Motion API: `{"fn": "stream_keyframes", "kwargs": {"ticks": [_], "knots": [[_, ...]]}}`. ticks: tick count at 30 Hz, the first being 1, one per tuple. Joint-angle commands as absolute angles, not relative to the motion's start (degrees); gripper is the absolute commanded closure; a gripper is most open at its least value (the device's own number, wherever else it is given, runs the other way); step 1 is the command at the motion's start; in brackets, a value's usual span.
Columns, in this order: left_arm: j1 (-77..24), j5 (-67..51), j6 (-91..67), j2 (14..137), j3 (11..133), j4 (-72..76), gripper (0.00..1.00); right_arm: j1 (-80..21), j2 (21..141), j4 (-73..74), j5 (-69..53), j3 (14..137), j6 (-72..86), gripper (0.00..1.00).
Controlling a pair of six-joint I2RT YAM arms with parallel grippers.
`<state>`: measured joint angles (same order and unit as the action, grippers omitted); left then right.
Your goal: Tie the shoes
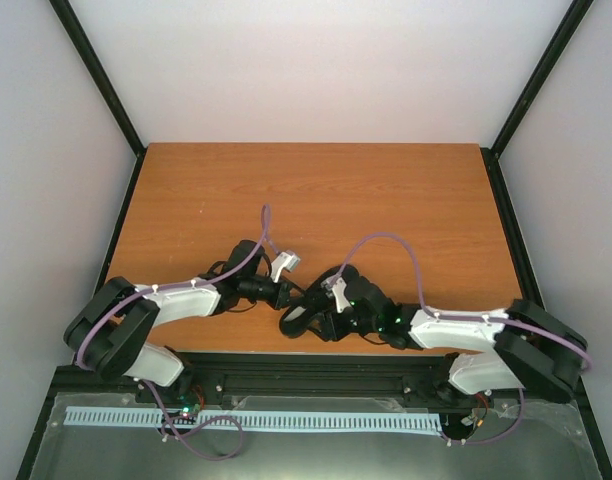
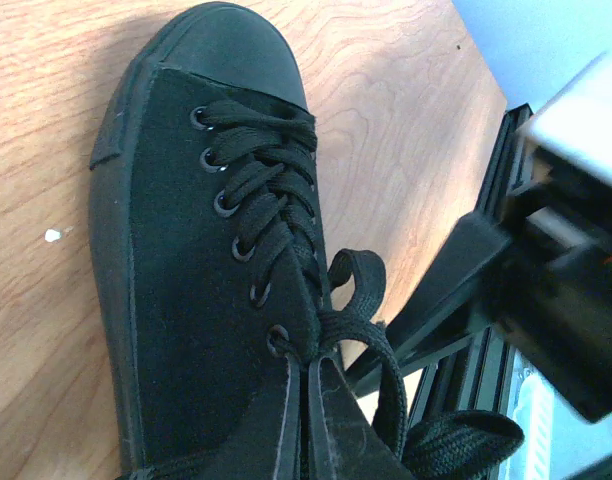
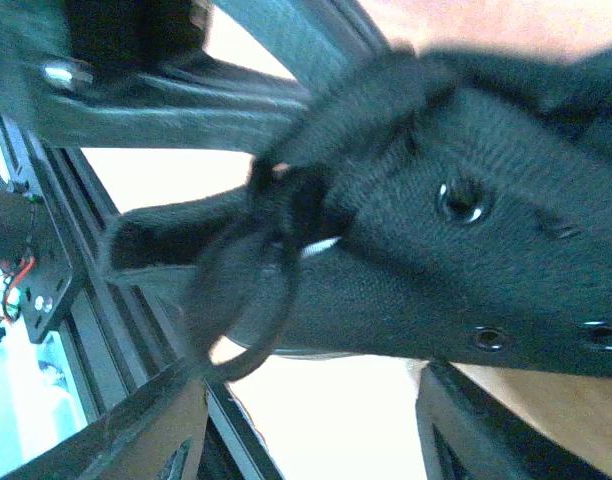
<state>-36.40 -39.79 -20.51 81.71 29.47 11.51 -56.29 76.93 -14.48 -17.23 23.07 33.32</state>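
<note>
top external: sneaker (image 1: 298, 322) at table's (image 1: 316, 190) near edge.

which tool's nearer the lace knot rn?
Left. The left tool is shut, tips touching the knot; the right tool is open, knot just ahead of it.

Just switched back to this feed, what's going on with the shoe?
Both arms lean over the black shoe at the near edge of the table, working its laces. The left gripper sits at the top eyelets, fingers drawn together where the laces cross; whether it pinches lace is unclear. The right gripper is open beside the shoe, a loose lace loop hanging just ahead of its fingers. No finished bow shows yet.
</note>
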Motion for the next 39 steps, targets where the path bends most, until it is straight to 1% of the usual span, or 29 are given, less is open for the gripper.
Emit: {"fn": "stream_keyframes", "kwargs": {"ticks": [1,6,10,12,14,24,29,33,39], "knots": [[-36.59,-41.73,-17.91,83.02,31.91,13.01,0.99,-55.31,67.5,-6.23,-11.13,21.67,29.54,0.38],[-36.45,-43.52,-18.2,85.55,33.21,13.45,0.99,-49.68,57.31,-2.55,-13.95,18.29,25.7,0.28],[-36.47,-44.17,-18.39,85.46,32.99,13.97,0.99,-43.15,54.34,-5.15,-16.21,17.59,25.5,0.27],[-36.41,-44.04,-18.26,84.94,32.72,13.89,0.99,-39.76,54.81,-7.4,-17.67,17.6,26.05,0.28],[-36.39,-44.17,-18.17,84.5,32.61,13.91,0.99,-38.43,56.25,-8.73,-18.23,18.53,25.51,0.3],[-36.21,-45.02,-18.21,83.48,32.43,13.8,0.99,-38.41,65.09,-12.68,-26.53,22.81,20.45,0.41],[-36.13,-45.04,-18.54,82.69,32.26,13.83,0.99,-38.85,69.38,-14.25,-30.5,24.51,19.15,0.43],[-36.12,-45.27,-18.62,82.74,32.17,13.96,0.99,-39.95,72.49,-14.53,-29.9,25.58,18.27,0.44],[-36.12,-45.46,-18.59,82.75,32.17,14.06,0.99,-40.69,75.49,-15.24,-28.7,26.32,18.01,0.58]]}}
